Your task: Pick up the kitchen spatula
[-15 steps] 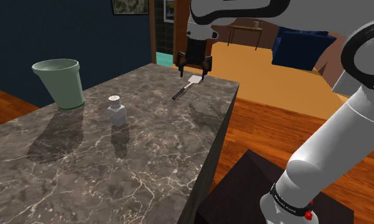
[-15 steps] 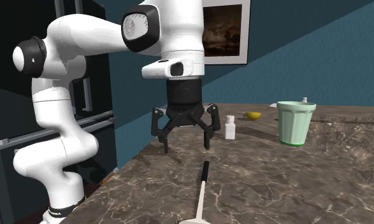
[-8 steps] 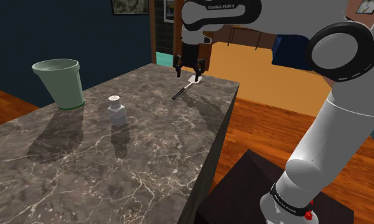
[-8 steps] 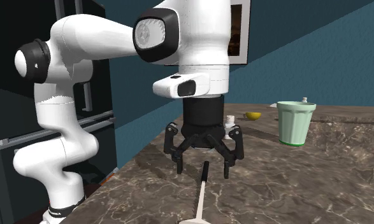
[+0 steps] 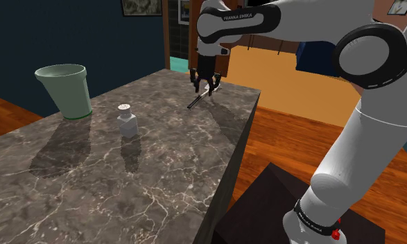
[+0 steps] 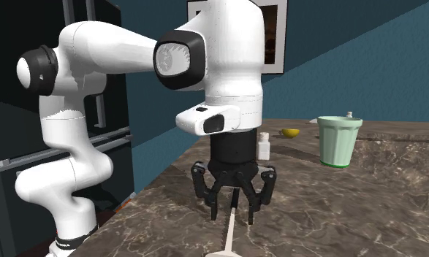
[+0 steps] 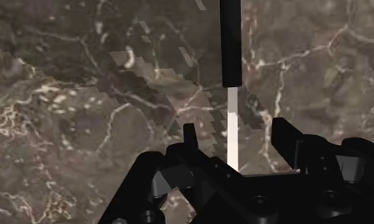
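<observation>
the room has teal-blue walls [image 6: 351, 58], one with a framed picture [image 6: 273, 36], and an orange wood floor [image 5: 292, 132]. a long dark marble counter [image 5: 125, 187], veined in white, fills most of the shoulder view. the white arm [image 6: 220, 66] reaches over its far end, wrist pointing straight down. a pale green cup [image 5: 64, 89] stands upright near the counter's other long side, with a small white shaker [image 5: 127, 121] well apart from it, nearer the middle.

the black gripper [image 6: 233, 208] hangs low over the counter with its fingers [image 7: 190, 137] spread apart, one on each side of the kitchen spatula [image 7: 232, 133] and neither touching it.

the spatula lies flat on the marble at the far end, near the edge. in the shoulder view its long axis slants from lower left to upper right, the black handle toward the shaker. in the second exterior view the white head points at the camera and the handle points away. the fingers straddle the thin white shaft just beside the point where the black handle begins.
</observation>
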Tool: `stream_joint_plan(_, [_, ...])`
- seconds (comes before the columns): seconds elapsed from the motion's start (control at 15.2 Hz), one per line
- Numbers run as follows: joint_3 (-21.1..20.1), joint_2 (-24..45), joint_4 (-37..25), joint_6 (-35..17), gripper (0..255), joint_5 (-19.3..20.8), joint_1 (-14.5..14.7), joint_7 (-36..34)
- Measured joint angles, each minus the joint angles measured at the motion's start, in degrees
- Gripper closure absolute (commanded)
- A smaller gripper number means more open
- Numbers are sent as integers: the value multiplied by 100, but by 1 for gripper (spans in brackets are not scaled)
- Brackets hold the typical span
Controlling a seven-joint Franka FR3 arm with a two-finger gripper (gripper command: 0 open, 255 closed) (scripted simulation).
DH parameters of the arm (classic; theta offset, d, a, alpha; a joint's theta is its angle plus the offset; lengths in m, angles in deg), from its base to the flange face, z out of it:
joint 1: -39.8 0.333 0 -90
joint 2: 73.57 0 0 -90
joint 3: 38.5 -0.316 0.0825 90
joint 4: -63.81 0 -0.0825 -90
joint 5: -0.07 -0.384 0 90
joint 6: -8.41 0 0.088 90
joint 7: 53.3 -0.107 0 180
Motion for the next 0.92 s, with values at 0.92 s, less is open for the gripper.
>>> stream_joint_plan(0.92, [1,20,-339,317,255,6,-1,-14])
